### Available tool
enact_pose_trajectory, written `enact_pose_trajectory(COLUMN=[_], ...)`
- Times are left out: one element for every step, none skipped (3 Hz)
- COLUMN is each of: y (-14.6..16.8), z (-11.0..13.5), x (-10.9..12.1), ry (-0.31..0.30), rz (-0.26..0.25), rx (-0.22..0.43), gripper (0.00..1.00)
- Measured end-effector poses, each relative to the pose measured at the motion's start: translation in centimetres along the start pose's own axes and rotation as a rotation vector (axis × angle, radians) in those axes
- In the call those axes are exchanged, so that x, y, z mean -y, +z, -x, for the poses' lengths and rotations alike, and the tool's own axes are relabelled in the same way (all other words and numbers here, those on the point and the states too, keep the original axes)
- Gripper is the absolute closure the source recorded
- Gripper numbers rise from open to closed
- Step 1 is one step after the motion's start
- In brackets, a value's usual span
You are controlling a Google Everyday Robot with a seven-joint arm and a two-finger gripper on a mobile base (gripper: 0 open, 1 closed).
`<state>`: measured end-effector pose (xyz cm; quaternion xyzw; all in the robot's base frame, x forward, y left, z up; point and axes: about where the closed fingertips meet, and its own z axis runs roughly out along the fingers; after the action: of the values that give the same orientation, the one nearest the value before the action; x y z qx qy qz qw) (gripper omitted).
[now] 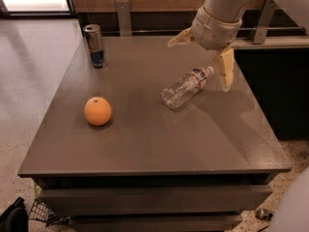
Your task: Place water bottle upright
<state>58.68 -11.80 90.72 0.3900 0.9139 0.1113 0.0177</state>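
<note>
The water bottle lies on its side on the grey table, right of the middle, its white cap pointing to the back right. It is clear and ribbed with a red-and-white band near the neck. My gripper hangs above the bottle's cap end at the back right, open, with its two cream fingers spread wide. One finger points left over the table, the other hangs down just right of the cap. It holds nothing.
An orange sits on the left half of the table. A slim silver-and-blue can stands upright at the back left corner. A dark counter with a rail runs behind and to the right of the table.
</note>
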Motion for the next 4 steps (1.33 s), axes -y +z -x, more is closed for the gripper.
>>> enact_pose_trajectory(y=[2.5, 4.3, 5.6, 6.0], z=[-0.7, 0.0, 1.3, 2.5], x=[-0.8, -0.7, -0.6, -0.5], ry=[0.023, 0.062, 0.09, 0.1], rz=[-0.032, -0.075, -0.097, -0.099], rx=[-0.001, 0.012, 0.031, 0.055], gripper=[0.0, 0.0, 0.0, 0.0])
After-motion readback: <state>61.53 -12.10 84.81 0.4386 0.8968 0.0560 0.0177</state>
